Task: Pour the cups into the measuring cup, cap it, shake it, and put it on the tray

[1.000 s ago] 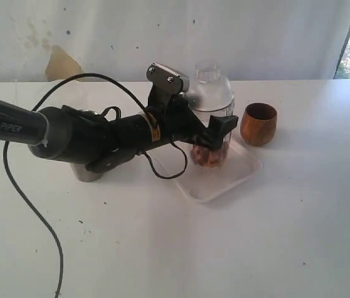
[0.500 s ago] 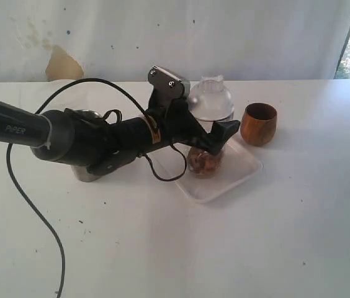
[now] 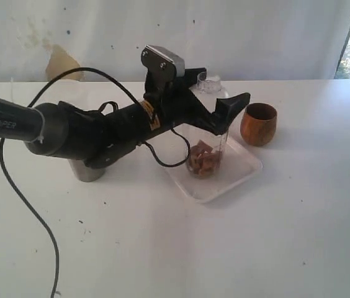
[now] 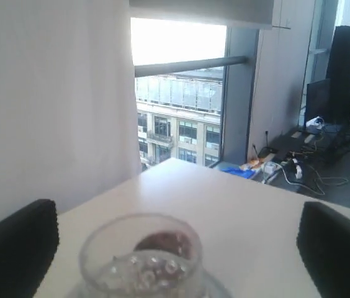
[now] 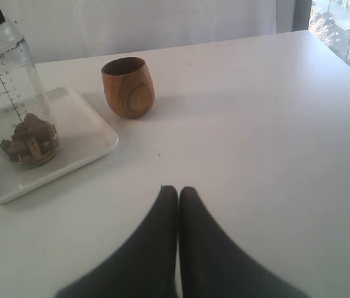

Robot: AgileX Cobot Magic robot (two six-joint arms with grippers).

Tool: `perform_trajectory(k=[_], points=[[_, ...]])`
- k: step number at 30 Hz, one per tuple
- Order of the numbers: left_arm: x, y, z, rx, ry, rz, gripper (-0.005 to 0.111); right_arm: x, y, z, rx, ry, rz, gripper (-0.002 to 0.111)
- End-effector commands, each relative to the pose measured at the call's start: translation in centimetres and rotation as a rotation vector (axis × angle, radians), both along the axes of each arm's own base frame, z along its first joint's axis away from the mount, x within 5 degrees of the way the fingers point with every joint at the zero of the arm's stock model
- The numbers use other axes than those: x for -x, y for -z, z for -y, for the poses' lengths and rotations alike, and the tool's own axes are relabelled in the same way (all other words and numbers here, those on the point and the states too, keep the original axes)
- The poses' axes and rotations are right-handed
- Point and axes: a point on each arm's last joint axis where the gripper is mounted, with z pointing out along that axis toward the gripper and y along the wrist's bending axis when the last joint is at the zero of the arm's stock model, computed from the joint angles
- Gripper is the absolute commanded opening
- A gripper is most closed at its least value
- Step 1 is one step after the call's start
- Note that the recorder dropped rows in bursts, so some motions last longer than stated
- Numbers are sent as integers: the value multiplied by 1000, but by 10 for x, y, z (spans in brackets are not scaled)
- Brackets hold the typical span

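The clear measuring cup (image 3: pixel 205 149) stands upright on the white tray (image 3: pixel 243 171), capped, with brown pieces in its bottom. My left gripper (image 3: pixel 215 102) is open at the level of the cap; its fingers stand wide on either side and do not touch it. In the left wrist view the cap (image 4: pixel 141 257) sits between the fingers of the left gripper (image 4: pixel 175 248). The wooden cup (image 3: pixel 259 124) stands just right of the tray. The steel tumbler (image 3: pixel 88 171) is mostly hidden behind the left arm. The right wrist view shows my right gripper (image 5: pixel 178 189) shut and empty over bare table, with the measuring cup (image 5: pixel 13 93), tray (image 5: pixel 82 124) and wooden cup (image 5: pixel 128 87) beyond.
The left arm's black cable (image 3: pixel 13 186) loops down across the table on the left. A white wall runs behind the table.
My left gripper has opened off the measuring cup and risen from its body to its cap. The cup stays standing on the tray. The right gripper has not moved.
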Motion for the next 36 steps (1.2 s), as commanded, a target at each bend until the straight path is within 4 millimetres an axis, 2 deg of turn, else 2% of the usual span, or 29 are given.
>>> perform_trajectory(k=[1, 5, 7, 9, 10, 14, 15, 22, 27, 32, 36], points=[[1, -33, -5, 19, -47, 62, 105, 0, 2, 1, 7, 7, 0, 0], [6, -61, -13, -32, -88, 44, 103, 0, 2, 1, 7, 7, 0, 0], [7, -70, -18, -75, -123, 11, 94, 0, 2, 1, 7, 7, 0, 0], [9, -78, -24, -113, -163, -33, 78, 0, 2, 1, 7, 7, 0, 0], [10, -82, -27, -136, -186, -59, 65, 0, 2, 1, 7, 7, 0, 0], [17, -98, -40, -233, -247, -127, 4, 0, 2, 1, 7, 7, 0, 0], [19, -102, -43, -260, -254, -122, 1, 0, 2, 1, 7, 7, 0, 0], [39, -142, -67, -301, -320, -147, 1, 0, 2, 1, 7, 7, 0, 0], [61, -171, -87, -285, -355, -161, 1, 0, 2, 1, 7, 7, 0, 0], [90, -183, -108, -251, -354, -130, 1, 0, 2, 1, 7, 7, 0, 0], [116, -183, -128, -244, -354, -123, 1, 0, 2, 1, 7, 7, 0, 0]])
